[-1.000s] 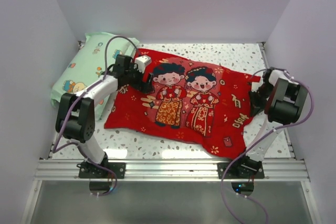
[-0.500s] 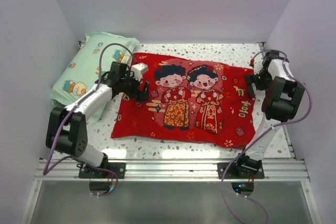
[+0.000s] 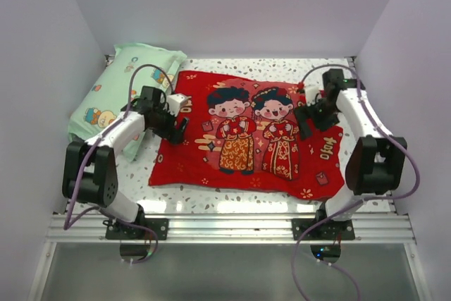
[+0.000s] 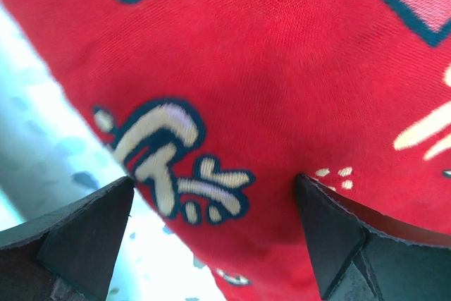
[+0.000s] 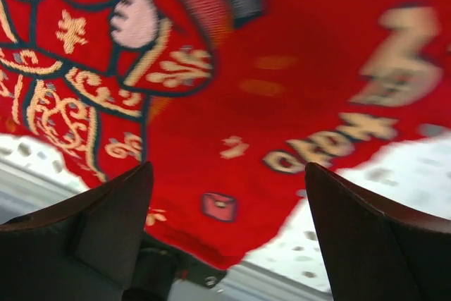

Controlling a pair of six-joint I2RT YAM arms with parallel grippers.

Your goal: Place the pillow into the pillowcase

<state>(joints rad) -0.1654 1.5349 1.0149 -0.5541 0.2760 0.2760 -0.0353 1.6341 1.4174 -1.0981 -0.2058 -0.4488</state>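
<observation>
Here we are over the speckled counter, and we count one pillowcase, red, spread out across the middle of the top view with its printed side up. Two cartoon figures stand side by side on it, among gold characters. What is inside the case, we cannot tell. One mint-green pillow sits in the upper left of the frame, its near end just beside the case's left edge. We count two arms, one per side. The left arm reaches in from the lower left, and the left end effector hangs over the case's left edge. Its two fingers are spread wide with only red cloth and a gold character showing beyond them, nothing gripped. The right arm curves in from the lower right. The right end effector sits above the case's upper right part, its two fingers likewise wide apart and holding nothing, with the print and the counter's edge blurred beneath.
</observation>
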